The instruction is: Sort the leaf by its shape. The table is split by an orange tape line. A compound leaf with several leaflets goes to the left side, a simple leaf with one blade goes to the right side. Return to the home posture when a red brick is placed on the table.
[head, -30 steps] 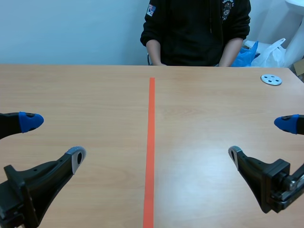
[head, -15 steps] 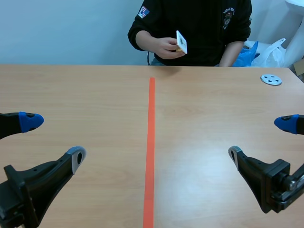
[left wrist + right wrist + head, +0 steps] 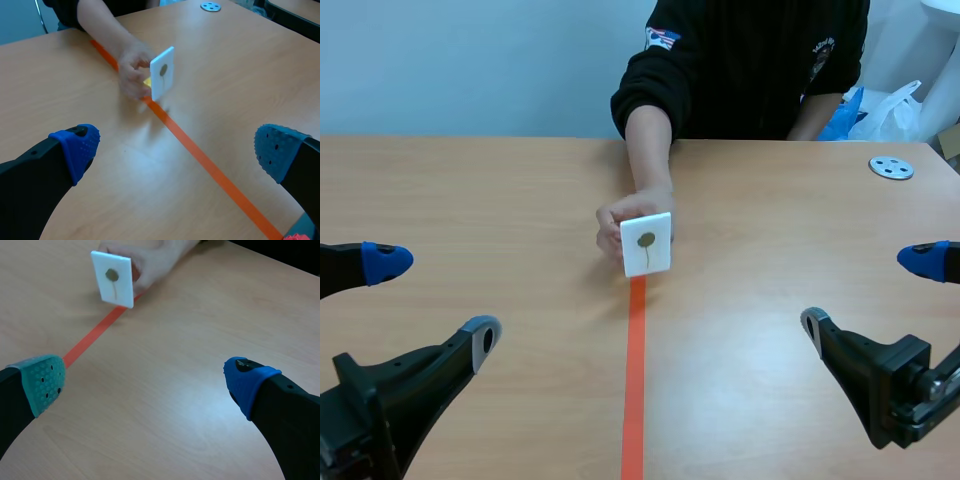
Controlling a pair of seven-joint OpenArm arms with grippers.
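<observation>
A person's hand (image 3: 625,213) holds a white card (image 3: 647,243) upright over the orange tape line (image 3: 635,370) at mid-table. The card bears a small simple leaf with one round blade and a stalk, also seen on the card (image 3: 161,73) in the left wrist view and the card (image 3: 114,280) in the right wrist view. My left gripper (image 3: 425,300) stands open low at the left, well short of the card. My right gripper (image 3: 870,295) stands open low at the right. Both hold nothing.
A small grey disc with holes (image 3: 891,167) lies at the far right of the table. The person sits at the far edge, with plastic bags (image 3: 880,110) behind. The tape line (image 3: 200,157) runs between my left gripper's fingers.
The person's hand came forward from the far edge, bringing the card down to mid-table over the tape line. Both arms stayed where they were.
</observation>
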